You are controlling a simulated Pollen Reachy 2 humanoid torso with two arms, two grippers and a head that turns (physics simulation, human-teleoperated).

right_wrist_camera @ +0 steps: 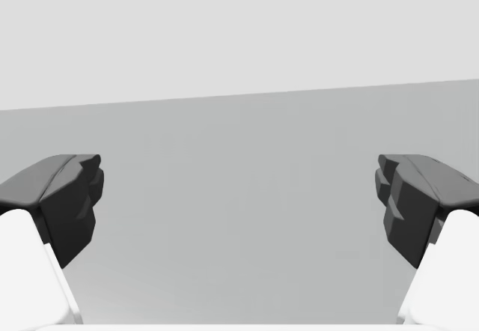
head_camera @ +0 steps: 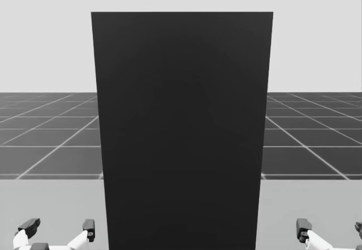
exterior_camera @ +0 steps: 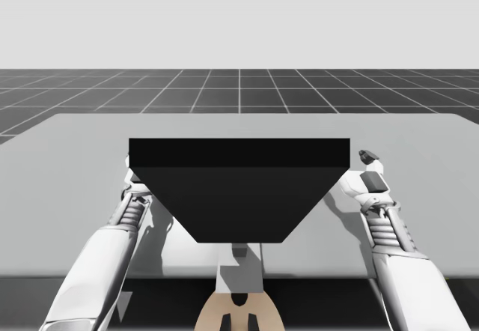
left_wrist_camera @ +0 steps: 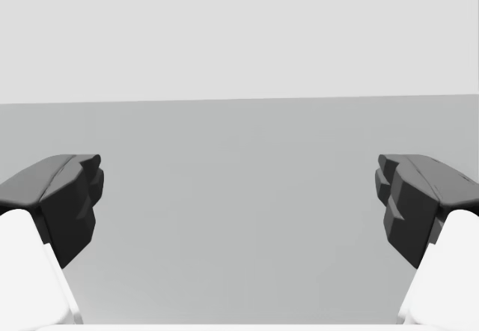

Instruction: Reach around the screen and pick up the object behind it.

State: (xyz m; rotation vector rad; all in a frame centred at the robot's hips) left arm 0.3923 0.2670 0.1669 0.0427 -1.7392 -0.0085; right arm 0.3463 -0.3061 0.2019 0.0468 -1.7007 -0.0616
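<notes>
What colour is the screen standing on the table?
The screen is plain black, with no pattern; the head view shows it best.

Tall, flat, plain black screen (head_camera: 181, 131), rectangular and upright on the grey table (exterior_camera: 67, 166), set between the left jaws and the right jaws, rising well above both.

The screen (head_camera: 181, 131) stood across the frame's centre, blocking the straight path. Open table (exterior_camera: 67, 159) ran past it at frame left and right, and lay ahead of the left gripper (left_wrist_camera: 239, 196) and right gripper (right_wrist_camera: 239, 196).
</notes>
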